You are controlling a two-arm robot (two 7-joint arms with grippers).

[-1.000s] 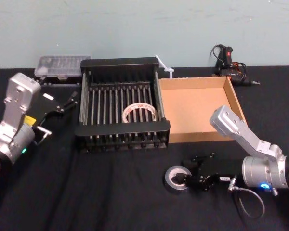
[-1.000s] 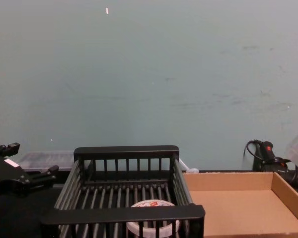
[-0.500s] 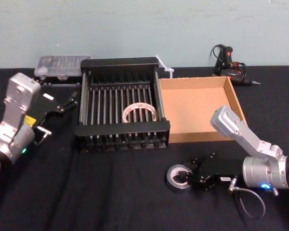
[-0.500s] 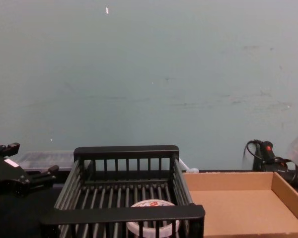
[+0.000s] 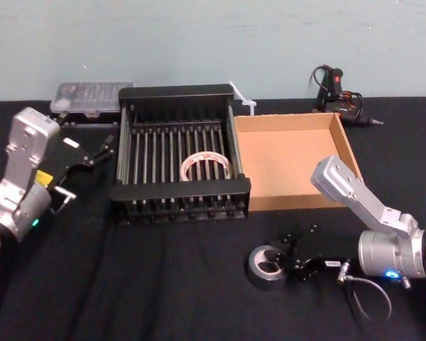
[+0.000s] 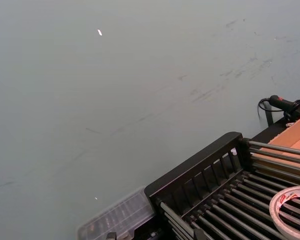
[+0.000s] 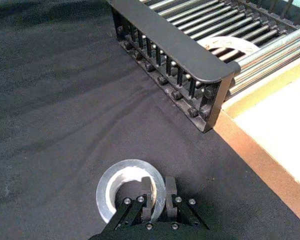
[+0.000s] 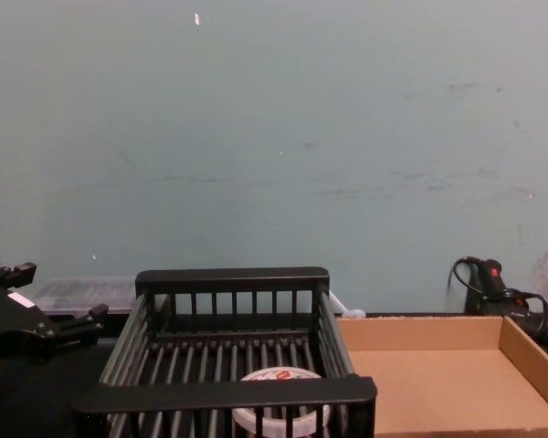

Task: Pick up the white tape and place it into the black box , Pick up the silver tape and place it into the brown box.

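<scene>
Silver tape [image 5: 267,266] lies flat on the near-right black cloth [image 5: 163,284], short of the brown box [image 5: 284,163]. The right gripper [image 7: 159,192] pinches its wall, one finger inside the core. It is probably light, stiff and slick-sided, so this wall grip suits. The left gripper [image 5: 92,153] is parked with fingers spread, far left.

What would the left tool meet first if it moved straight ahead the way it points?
Probably the black crate, its left wall, just ahead of the open left tool; depth is unclear.
</scene>
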